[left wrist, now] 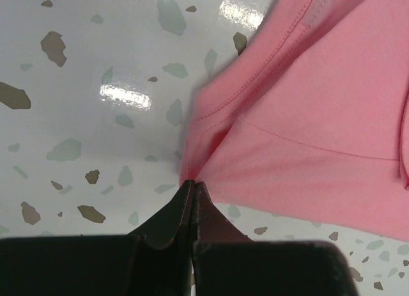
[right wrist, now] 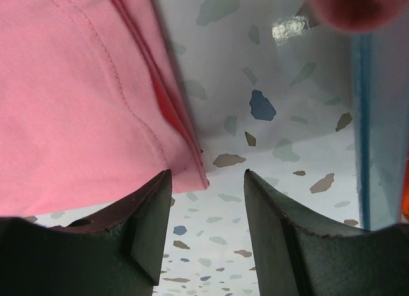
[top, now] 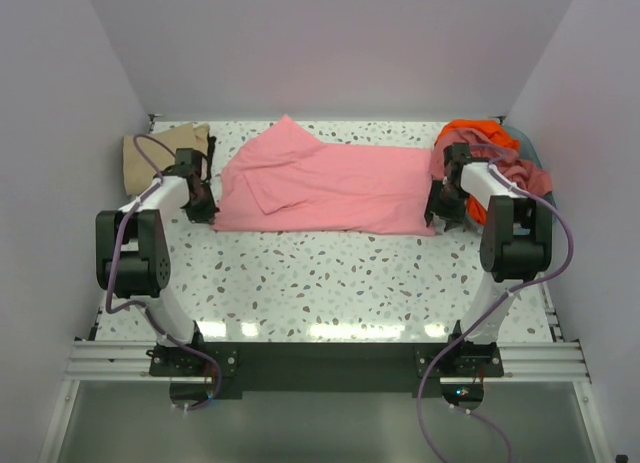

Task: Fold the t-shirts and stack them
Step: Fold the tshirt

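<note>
A pink t-shirt [top: 320,188] lies partly folded across the middle of the table. My left gripper [top: 204,209] is at its near left corner, and in the left wrist view the gripper [left wrist: 192,183] is shut on that bunched pink corner [left wrist: 211,142]. My right gripper [top: 441,219] is at the shirt's near right corner. In the right wrist view it [right wrist: 208,174] stands open, with the hemmed corner [right wrist: 188,174] lying just ahead of the left finger [right wrist: 150,213]. A tan t-shirt [top: 165,148] lies folded at the back left. An orange t-shirt [top: 478,133] and a dusty pink one [top: 522,175] are piled at the right.
A blue basket [top: 527,143] holds the pile at the back right; its wall [right wrist: 377,117] stands close to my right gripper. White walls close in the table on three sides. Speckled tabletop [top: 330,273] stretches between the shirt and the arm bases.
</note>
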Available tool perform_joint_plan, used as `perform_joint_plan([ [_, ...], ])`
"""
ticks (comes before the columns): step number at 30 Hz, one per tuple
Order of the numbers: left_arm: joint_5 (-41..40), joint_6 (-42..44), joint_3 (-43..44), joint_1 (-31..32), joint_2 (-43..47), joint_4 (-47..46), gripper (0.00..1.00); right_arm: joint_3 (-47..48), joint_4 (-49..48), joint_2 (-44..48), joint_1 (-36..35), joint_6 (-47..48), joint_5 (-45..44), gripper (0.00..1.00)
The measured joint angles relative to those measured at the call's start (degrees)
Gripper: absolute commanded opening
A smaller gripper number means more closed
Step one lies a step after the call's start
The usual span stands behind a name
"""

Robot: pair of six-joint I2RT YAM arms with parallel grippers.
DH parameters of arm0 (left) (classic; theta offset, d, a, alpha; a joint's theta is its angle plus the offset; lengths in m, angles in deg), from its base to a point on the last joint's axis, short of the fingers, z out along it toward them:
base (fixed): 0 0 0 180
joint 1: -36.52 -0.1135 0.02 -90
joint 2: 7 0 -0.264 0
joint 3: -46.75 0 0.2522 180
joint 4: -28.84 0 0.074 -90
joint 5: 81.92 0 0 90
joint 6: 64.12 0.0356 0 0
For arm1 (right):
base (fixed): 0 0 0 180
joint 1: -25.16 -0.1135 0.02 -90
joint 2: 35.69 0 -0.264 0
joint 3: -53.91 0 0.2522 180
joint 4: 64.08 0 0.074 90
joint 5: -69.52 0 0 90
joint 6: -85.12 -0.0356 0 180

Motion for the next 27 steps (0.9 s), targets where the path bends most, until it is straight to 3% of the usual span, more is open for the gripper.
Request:
perform_joint_plan([
  [27, 0.7, 2.1, -1.0, -3.1, 1.3, 0.5, 0.0, -2.2, -1.6, 0.0, -2.3, -2.2, 1.4, 0.55],
])
